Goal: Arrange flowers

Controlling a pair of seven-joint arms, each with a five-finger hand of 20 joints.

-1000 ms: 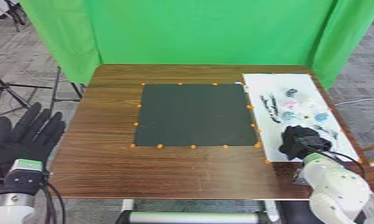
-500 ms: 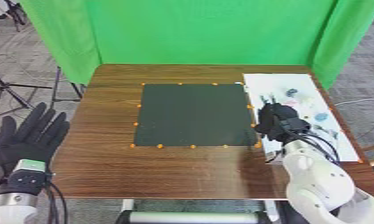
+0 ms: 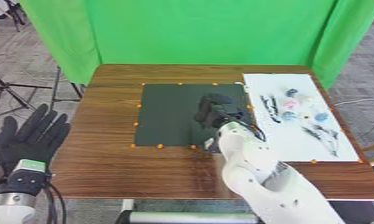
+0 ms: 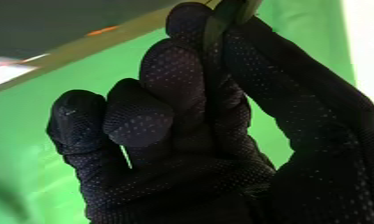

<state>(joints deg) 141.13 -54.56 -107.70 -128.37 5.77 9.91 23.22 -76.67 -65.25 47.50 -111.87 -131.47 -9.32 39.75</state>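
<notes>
In the head view my right hand [image 3: 210, 111] is over the right part of the dark mat [image 3: 170, 115]. In the right wrist view, the thumb and a finger of my right hand [image 4: 179, 175] pinch a thin dark green piece [image 4: 221, 22], perhaps a leaf or stem; its far end is cut off. On the white sheet [image 3: 263, 82] lie pink [image 3: 290, 104] and blue flowers [image 3: 321, 117], dark stems [image 3: 270, 108] and grey-green sprigs [image 3: 323, 136]. My left hand [image 3: 28, 137], fingers straight, is beyond the table's left edge.
The brown table [image 3: 95, 165] extends around the mat, with small orange markers [image 3: 160, 146] along the mat's border. A green curtain [image 3: 201, 35] hangs behind the table. The right forearm [image 3: 254, 162] crosses the table's front edge.
My right hand has moved left from the white sheet onto the dark mat, uncovering the flowers and sprigs. The left hand has stayed practically still.
</notes>
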